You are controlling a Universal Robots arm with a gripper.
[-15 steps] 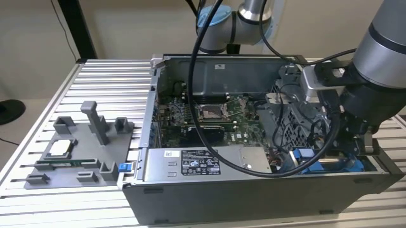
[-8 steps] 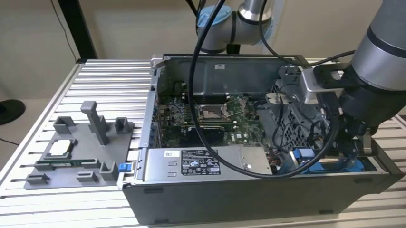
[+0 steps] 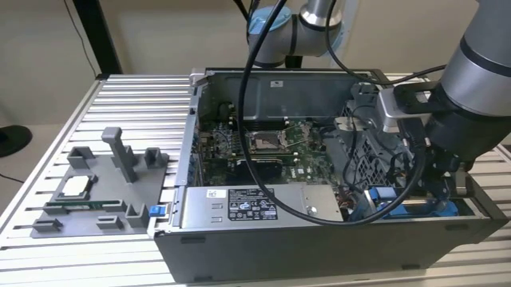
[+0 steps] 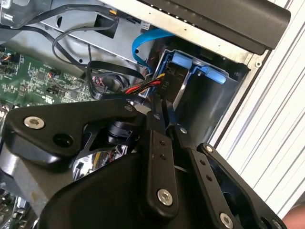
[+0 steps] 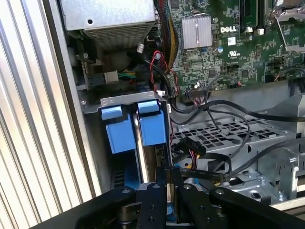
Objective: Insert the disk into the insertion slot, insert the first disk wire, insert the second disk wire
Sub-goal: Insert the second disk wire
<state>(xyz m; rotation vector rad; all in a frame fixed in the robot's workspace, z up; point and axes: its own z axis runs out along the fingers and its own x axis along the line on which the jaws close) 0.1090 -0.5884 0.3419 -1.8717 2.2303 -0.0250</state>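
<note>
Ribbed aluminium bench (image 3: 119, 89) carried a grey fixture (image 3: 100, 191) at the exterior view's left and an open computer case (image 3: 319, 251) at its right. Inside the case's right corner, the tool (image 4: 164, 107) stood over the insertion slot (image 5: 128, 126), fingers nearly together around a wire connector (image 4: 159, 81).

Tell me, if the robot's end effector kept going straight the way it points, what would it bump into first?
Probably the bundle of red, yellow and black wires just beyond the end effector, at the edge of the blue insertion slot. Depth is hard to judge, so it may slip past into the slot.
</note>
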